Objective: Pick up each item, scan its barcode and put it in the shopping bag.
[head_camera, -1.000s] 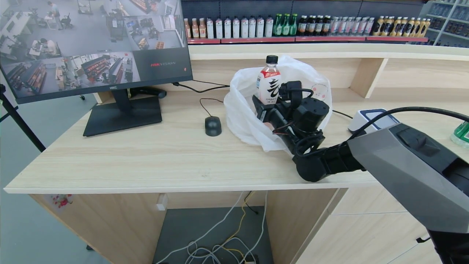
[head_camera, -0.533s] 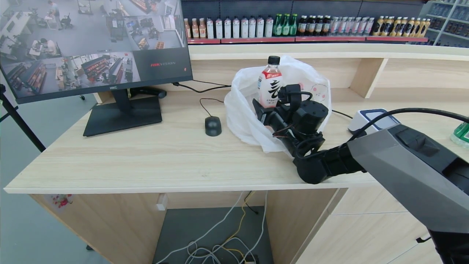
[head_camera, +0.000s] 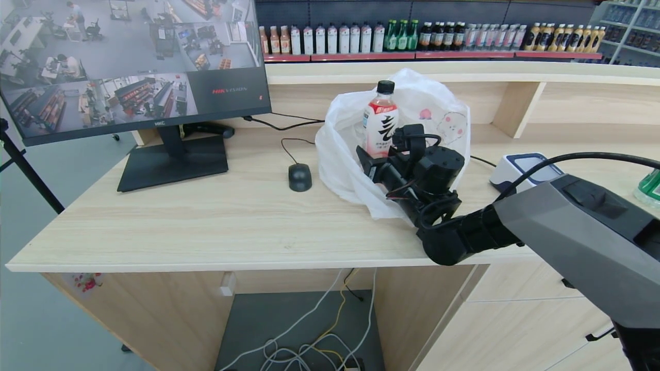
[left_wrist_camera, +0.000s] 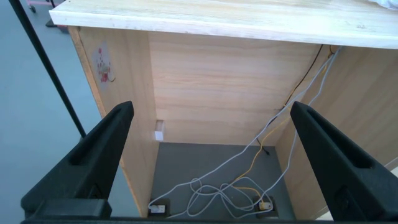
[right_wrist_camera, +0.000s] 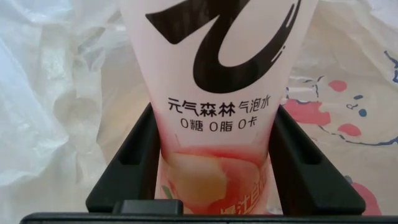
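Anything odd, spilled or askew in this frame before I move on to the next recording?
Nothing stands out. The right gripper holds the capped bottle near-upright in the mouth of the open shopping bag on the counter; no spill or damage shows.

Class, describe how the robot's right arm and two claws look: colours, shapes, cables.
The right arm has an angular grey shell and rounded black joints; a black cable arches over it, with thin red wires near the wrist. The right claw is black, its flat fingers with rectangular recesses. The left claw is black with long tapering fingers.
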Robot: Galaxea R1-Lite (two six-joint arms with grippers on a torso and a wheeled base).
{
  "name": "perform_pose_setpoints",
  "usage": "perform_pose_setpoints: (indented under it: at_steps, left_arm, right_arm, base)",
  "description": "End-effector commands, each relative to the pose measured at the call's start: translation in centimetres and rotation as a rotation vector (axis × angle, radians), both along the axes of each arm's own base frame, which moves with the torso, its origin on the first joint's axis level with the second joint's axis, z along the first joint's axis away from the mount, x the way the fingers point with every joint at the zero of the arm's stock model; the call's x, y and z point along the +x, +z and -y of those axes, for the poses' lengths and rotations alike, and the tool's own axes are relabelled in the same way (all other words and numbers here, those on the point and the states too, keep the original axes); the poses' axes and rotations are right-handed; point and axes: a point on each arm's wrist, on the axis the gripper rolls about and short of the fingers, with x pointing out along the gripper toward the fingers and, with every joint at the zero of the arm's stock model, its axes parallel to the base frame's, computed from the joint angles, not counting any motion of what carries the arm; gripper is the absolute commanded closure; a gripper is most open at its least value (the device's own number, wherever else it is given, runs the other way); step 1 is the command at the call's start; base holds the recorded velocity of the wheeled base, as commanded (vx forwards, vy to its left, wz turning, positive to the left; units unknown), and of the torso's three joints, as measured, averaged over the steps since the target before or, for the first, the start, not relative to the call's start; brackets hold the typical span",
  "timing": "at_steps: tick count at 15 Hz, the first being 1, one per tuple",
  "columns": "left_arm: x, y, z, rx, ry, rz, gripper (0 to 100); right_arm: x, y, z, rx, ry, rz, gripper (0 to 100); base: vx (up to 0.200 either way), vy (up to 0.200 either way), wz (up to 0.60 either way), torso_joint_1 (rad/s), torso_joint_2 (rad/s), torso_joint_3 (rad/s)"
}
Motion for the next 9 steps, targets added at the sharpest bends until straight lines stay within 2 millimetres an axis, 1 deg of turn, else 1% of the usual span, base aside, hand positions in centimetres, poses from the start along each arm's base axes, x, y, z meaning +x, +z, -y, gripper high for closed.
perform_pose_setpoints:
  at_steps: [1, 6, 7, 9]
  left_arm:
    - [0.0, 0.0, 0.0, 0.0, 0.0, 0.0, 0]
    - [0.0, 0.0, 0.0, 0.0, 0.0, 0.0, 0]
    - [0.0, 0.0, 0.0, 0.0, -0.002, 0.0, 0]
    - [0.0, 0.0, 0.0, 0.0, 0.0, 0.0, 0]
  right_arm:
    - [-0.05, 0.04, -0.07, 0.0, 0.001, 0.0, 100]
    - [-0.08, 0.08, -0.14, 0.0, 0.003, 0.001, 100]
    - [-0.08, 0.08, -0.14, 0.0, 0.003, 0.001, 0]
    - [-0.33, 0.9, -0.27, -0.007, 0.008, 0.029, 0]
  base:
    - [0.0, 0.0, 0.0, 0.0, 0.0, 0.0]
    - [0.0, 0.0, 0.0, 0.0, 0.0, 0.0]
    - [0.0, 0.0, 0.0, 0.0, 0.0, 0.0]
    - [0.0, 0.0, 0.0, 0.0, 0.0, 0.0]
